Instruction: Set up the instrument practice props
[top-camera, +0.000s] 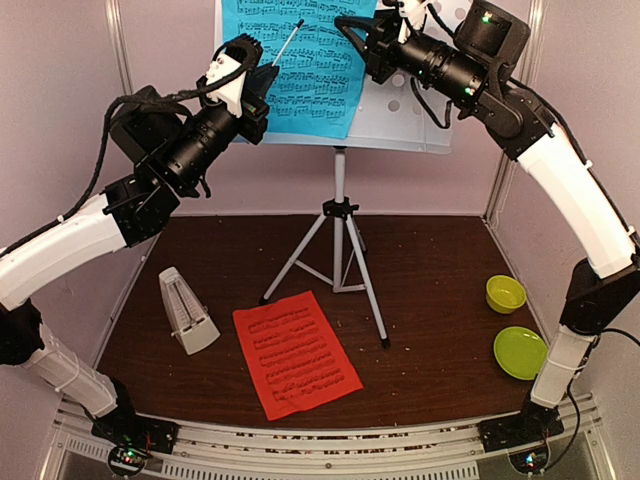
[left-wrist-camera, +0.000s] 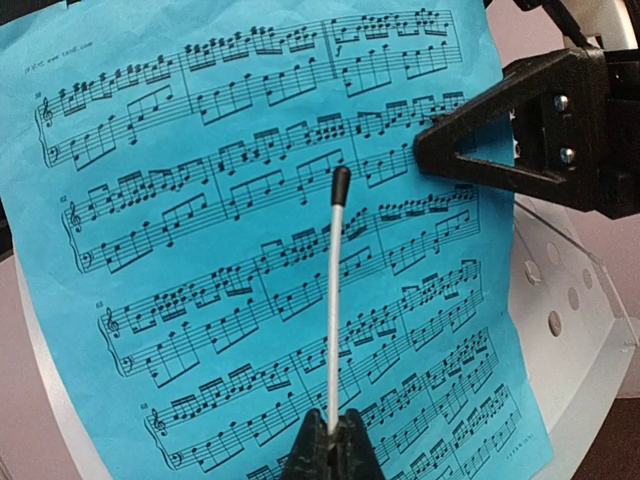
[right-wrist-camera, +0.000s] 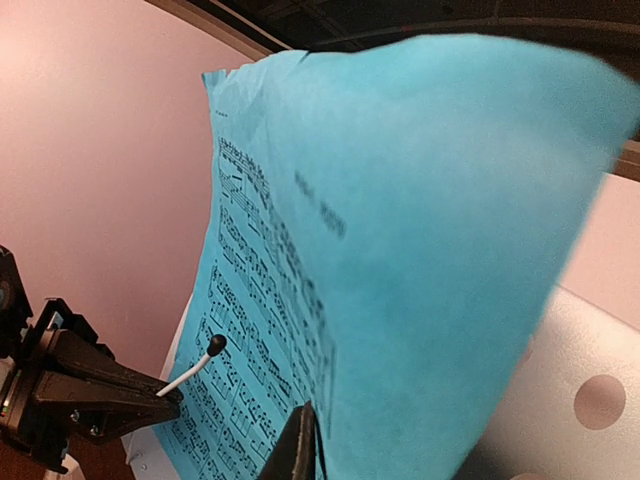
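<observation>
Blue sheet (top-camera: 300, 60) rests against the stand desk (top-camera: 405, 128), top centre of frame. Left gripper (left-wrist-camera: 331, 432) fingers are closed on a thin white rod (left-wrist-camera: 335, 300), which points up across the sheet. Right gripper (left-wrist-camera: 428, 152) fingers are at the sheet's right edge.

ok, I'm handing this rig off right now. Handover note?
Left end effector: shut on a thin white rod with a black tip, in front of the blue music sheet.
Right end effector: one finger on the front of that sheet's right edge, the other hidden; grip unconfirmed.
Done: tripod standing, perforated stand desk up, blue sheet on it.
Left: red music sheet lies flat on the table, metronome beside it; the red sheet probably goes on the desk next.
</observation>
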